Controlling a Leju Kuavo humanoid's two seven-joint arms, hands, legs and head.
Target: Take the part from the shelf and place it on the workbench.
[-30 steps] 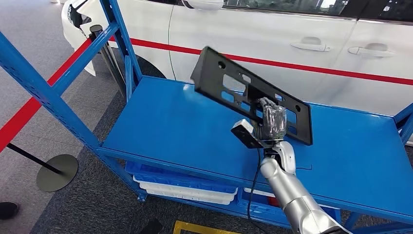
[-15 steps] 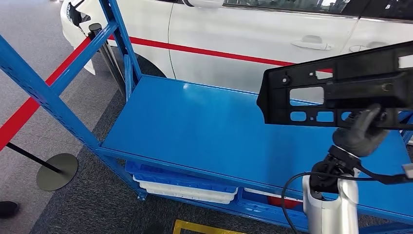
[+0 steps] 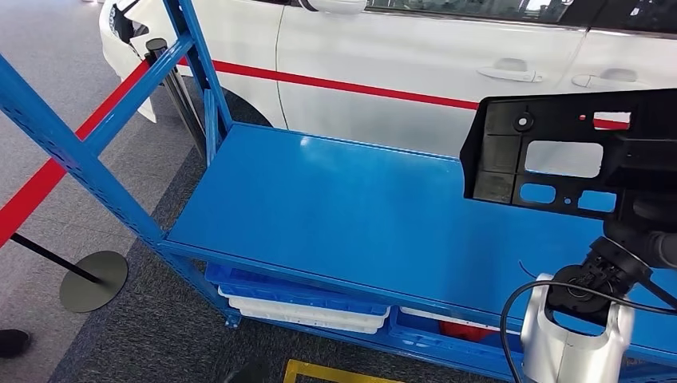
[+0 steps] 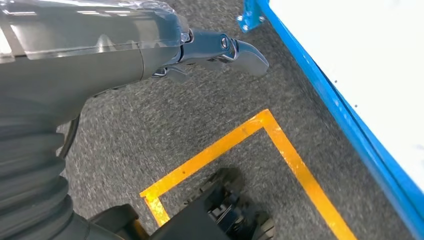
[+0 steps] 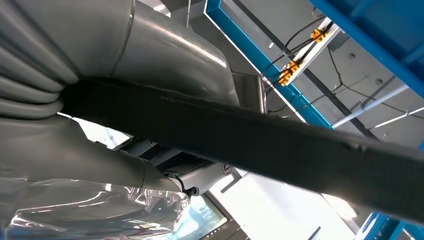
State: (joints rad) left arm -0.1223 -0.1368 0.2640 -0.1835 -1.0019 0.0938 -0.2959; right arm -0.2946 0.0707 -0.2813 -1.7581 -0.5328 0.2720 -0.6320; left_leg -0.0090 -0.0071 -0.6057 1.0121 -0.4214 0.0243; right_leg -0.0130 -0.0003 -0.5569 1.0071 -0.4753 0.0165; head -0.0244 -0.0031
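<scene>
The part is a flat black plastic plate with rectangular cut-outs. It is held upright in the air at the right of the head view, above the right end of the blue shelf. My right hand grips its lower edge from below, with the silver forearm rising under it. In the right wrist view the part's dark edge crosses in front of my right hand. My left hand hangs over grey carpet with its fingers stretched out and nothing in it.
A white car behind a red barrier belt stands close behind the shelf. Blue uprights frame the left end. White and blue bins lie on the lower level. A stanchion base and yellow floor tape are nearby.
My right arm has swung right and toward me with the part. The plate went from tilted over the shelf's middle to upright at the right edge. The shelf top is now bare.
</scene>
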